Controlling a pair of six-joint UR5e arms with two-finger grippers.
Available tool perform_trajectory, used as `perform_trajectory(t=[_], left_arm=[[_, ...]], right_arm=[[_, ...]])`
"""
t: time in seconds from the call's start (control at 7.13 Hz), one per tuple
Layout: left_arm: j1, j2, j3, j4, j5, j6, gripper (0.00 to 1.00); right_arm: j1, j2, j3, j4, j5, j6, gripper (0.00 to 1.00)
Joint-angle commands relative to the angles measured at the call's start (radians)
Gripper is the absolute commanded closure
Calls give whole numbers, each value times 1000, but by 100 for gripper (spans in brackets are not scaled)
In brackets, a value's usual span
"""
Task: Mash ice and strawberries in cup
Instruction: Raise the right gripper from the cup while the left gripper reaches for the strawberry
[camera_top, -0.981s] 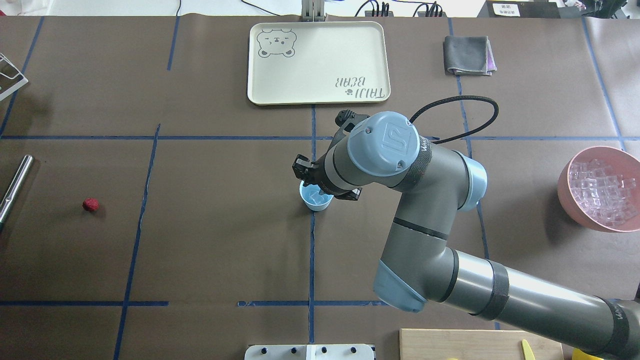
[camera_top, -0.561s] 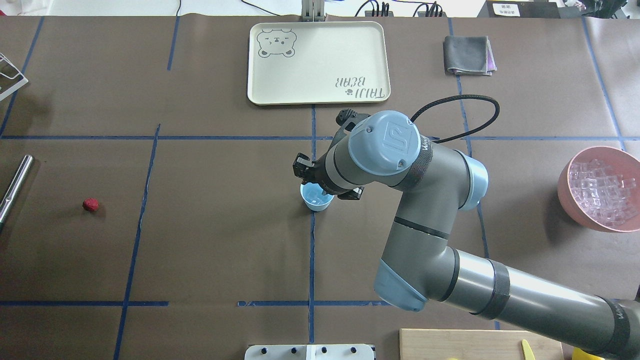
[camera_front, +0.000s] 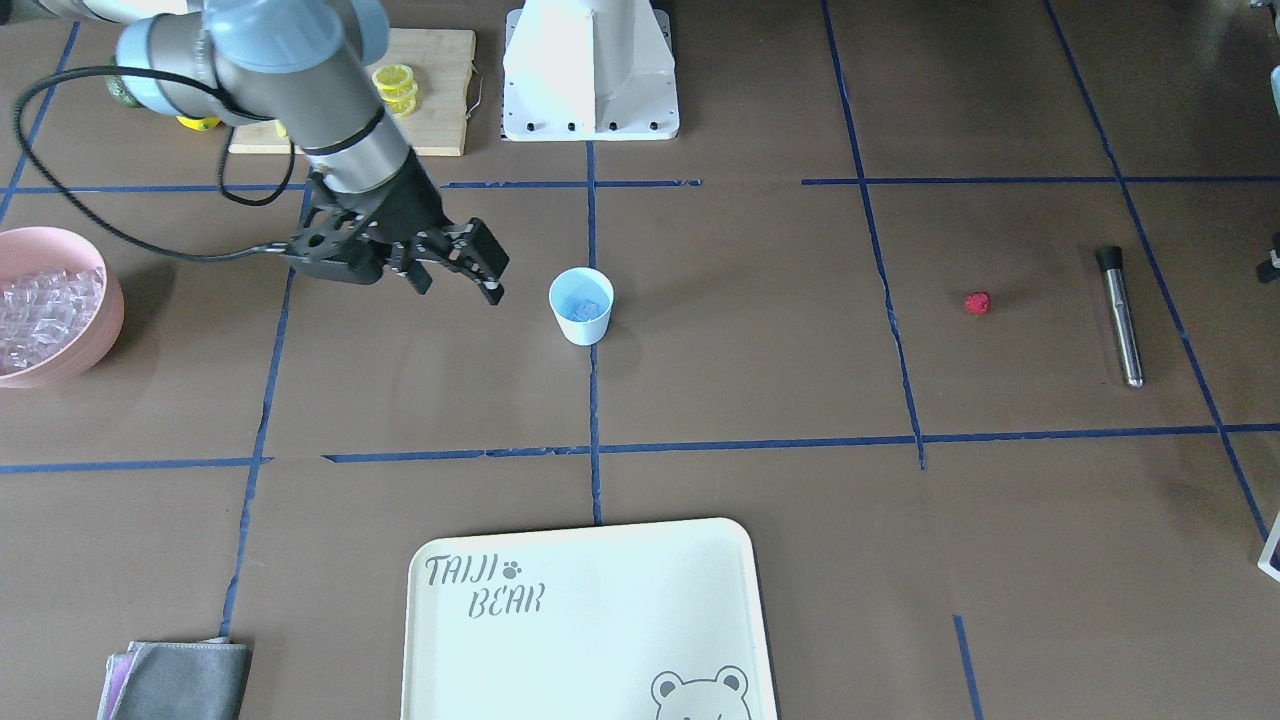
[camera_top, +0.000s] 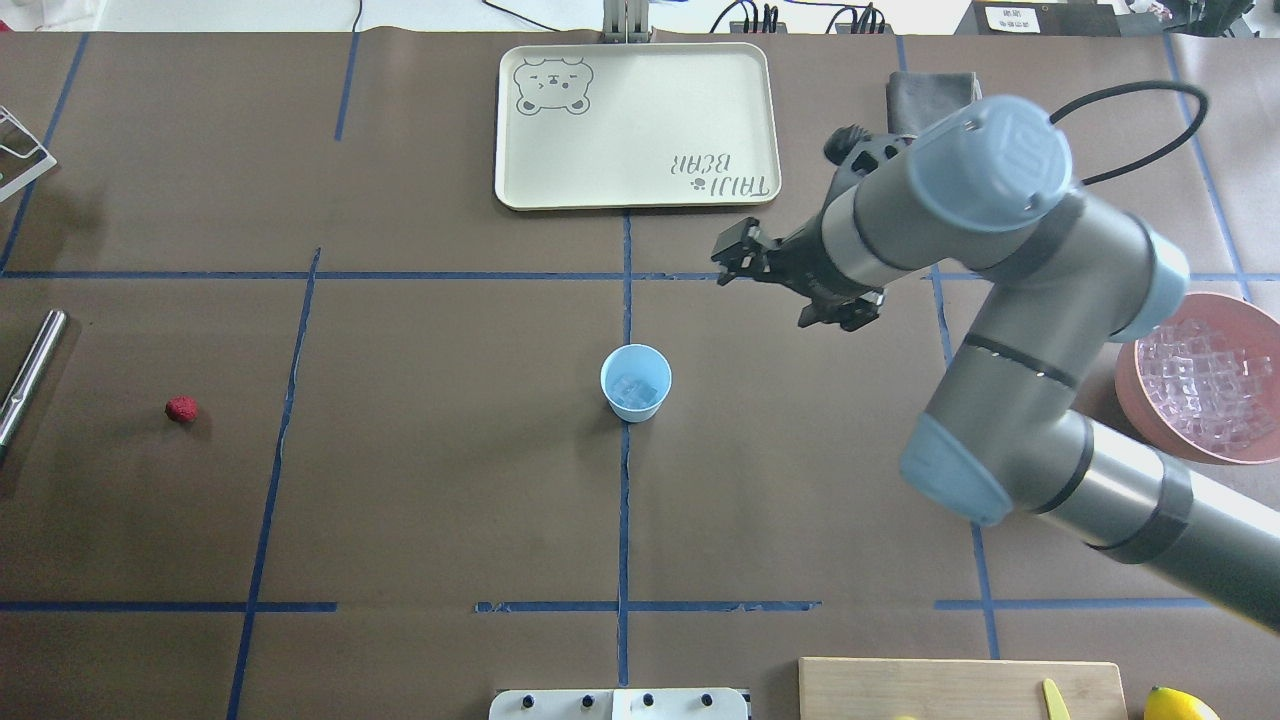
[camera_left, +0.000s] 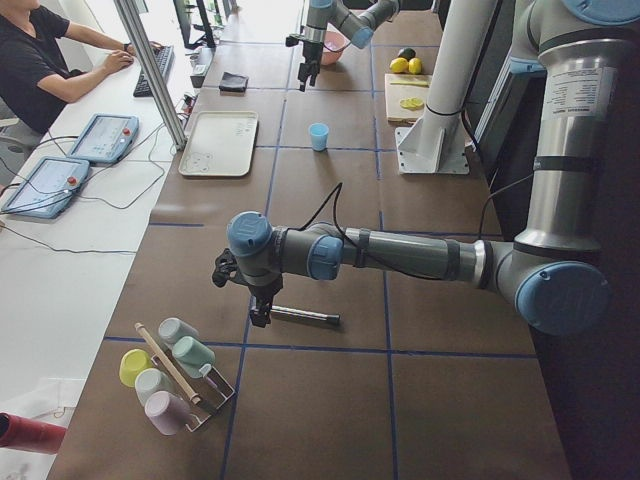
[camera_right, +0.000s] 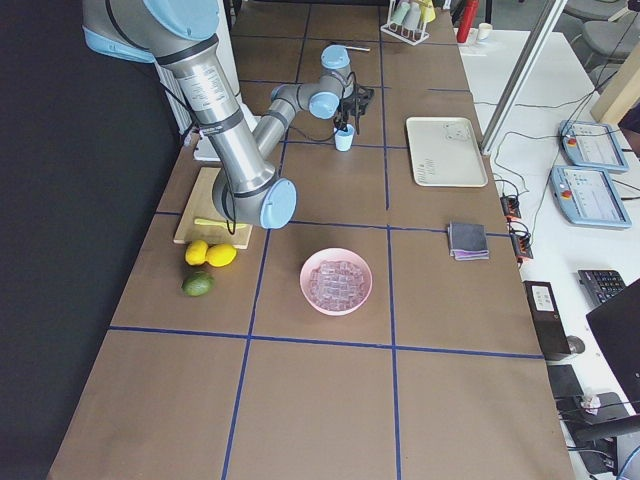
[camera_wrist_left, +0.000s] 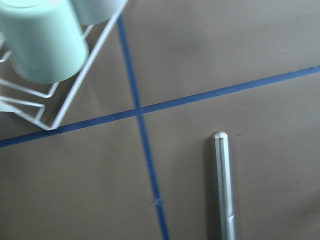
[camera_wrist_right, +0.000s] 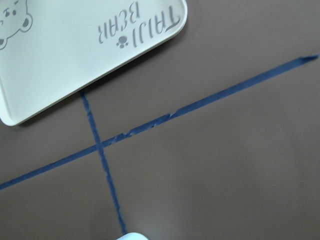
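The pale-blue cup (camera_top: 635, 383) stands upright at the table's middle, also in the front view (camera_front: 581, 306), with clear ice (camera_top: 634, 392) inside. The red strawberry (camera_top: 181, 408) lies alone far to the left, but on the right in the front view (camera_front: 977, 303). My right gripper (camera_top: 735, 258) is open and empty, raised above the table, right of and beyond the cup; the front view (camera_front: 492, 275) shows it apart from the cup. My left gripper (camera_left: 258, 310) shows only in the left side view, over a metal rod (camera_left: 300, 316); it is open.
A pink bowl (camera_top: 1150, 425) of ice cubes (camera_top: 1210, 385) sits at the right edge. A cream tray (camera_top: 635, 125) and a grey cloth (camera_front: 180, 680) lie at the far side. The rod (camera_top: 30, 375) lies left of the strawberry, next to a cup rack (camera_left: 175, 375). A cutting board (camera_front: 440, 90) holds lemon slices.
My right gripper has lifted off the cup and swung right and away from me. The cup now shows fully, with ice in it. The strawberry has not moved.
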Motion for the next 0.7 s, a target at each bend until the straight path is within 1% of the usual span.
perform_trajectory(t=[0.0, 0.14, 0.28, 0.42, 0.56], left_arm=[[170, -2, -80, -39, -1, -292, 0], [273, -3, -106, -105, 5, -472, 0], [353, 0, -120, -233, 86, -680, 0], [493, 4, -114, -327, 197, -841, 0], [564, 1, -117, -334, 268, -904, 0]], right_arm=[[149, -123, 46, -3, 112, -191, 0], [238, -154, 51, -38, 193, -317, 0], [295, -196, 74, -84, 225, -433, 0], [330, -235, 88, -113, 227, -542, 0], [346, -258, 86, -116, 229, -601, 0]])
